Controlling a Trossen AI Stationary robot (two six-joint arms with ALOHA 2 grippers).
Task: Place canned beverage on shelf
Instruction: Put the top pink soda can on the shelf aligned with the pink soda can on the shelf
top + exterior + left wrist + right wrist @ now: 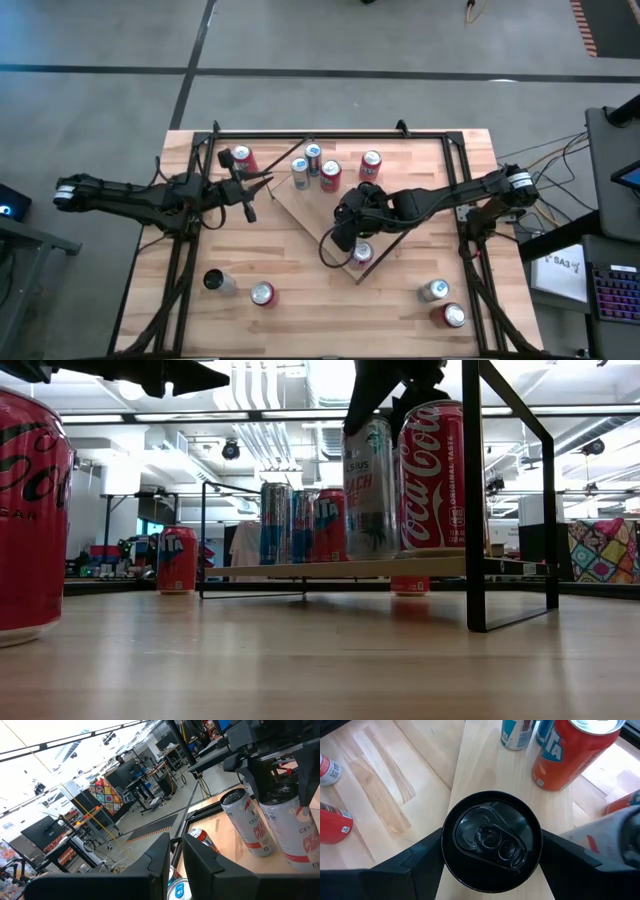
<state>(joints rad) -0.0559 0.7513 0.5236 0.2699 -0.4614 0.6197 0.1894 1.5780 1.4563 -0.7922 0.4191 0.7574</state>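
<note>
The shelf [300, 205] is a light-wood board lying askew on the table's middle, with several cans on its far end. My right gripper [490, 845] is part open around a white canned beverage with a black top [490, 837]. It stands on the shelf's near end, beside a red cola can [432, 475]. In the low view the white can [370, 490] shows under the gripper. My left gripper [265, 182] hangs level over the table's far left, shut, with nothing between its fingers [160, 865]. My right gripper pinches the can's upper wall just under the rim [445, 842] between its two fingers [422, 860], one on each side. The fingers slant down from the table's right. The can is upright, and its base [370, 555] looks to be on the shelf board [300, 570].
A second white can [247, 825] stands close to the held one. Loose cans lie on the tabletop: a red one [243, 160] far left, two [218, 282] [262, 293] near left and two [433, 290] [452, 315] near right. A black metal frame [472, 490] rims the table.
</note>
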